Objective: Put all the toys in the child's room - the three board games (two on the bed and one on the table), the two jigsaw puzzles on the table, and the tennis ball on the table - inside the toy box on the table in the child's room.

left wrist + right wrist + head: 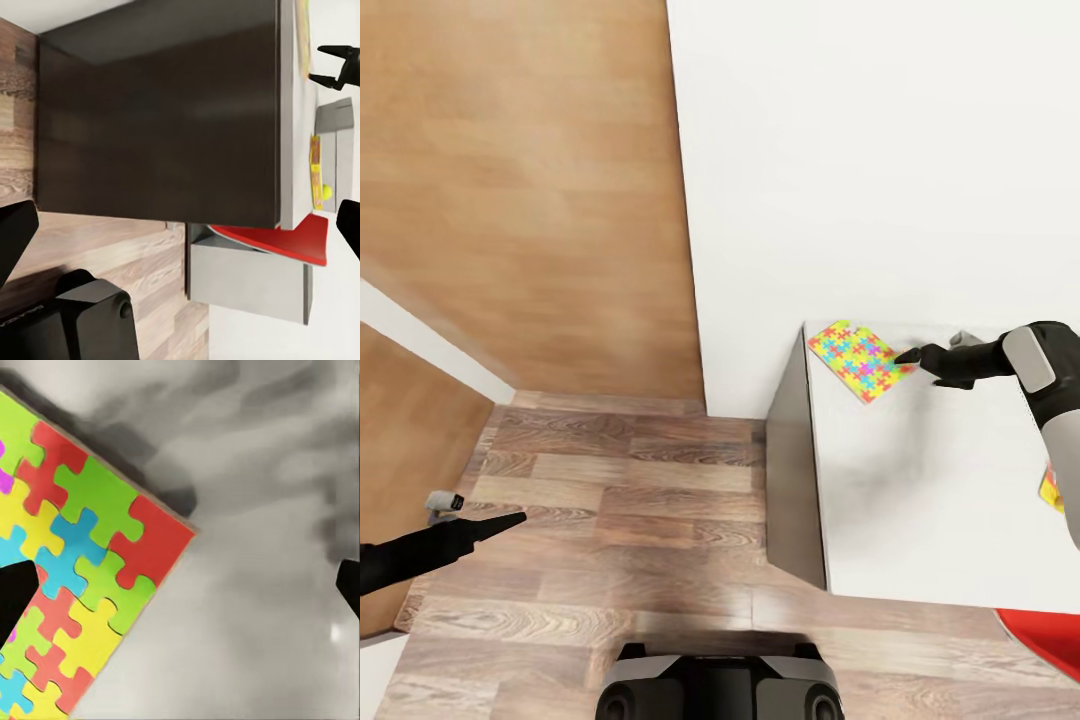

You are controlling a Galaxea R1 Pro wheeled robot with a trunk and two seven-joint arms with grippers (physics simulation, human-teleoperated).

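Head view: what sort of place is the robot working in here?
Probably a room in a home, likely a child's room or playroom: wood-plank floor, plain white wall, and a pale desk with a bright jigsaw puzzle lying flat on it, the right pincer open at its edge.

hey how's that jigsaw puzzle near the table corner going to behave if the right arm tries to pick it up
The jigsaw puzzle looks thin and lies flat on the table, so the right tool may struggle to get under an edge. It probably slides on the smooth top. It looks like a stiff, light board that shouldn't roll.
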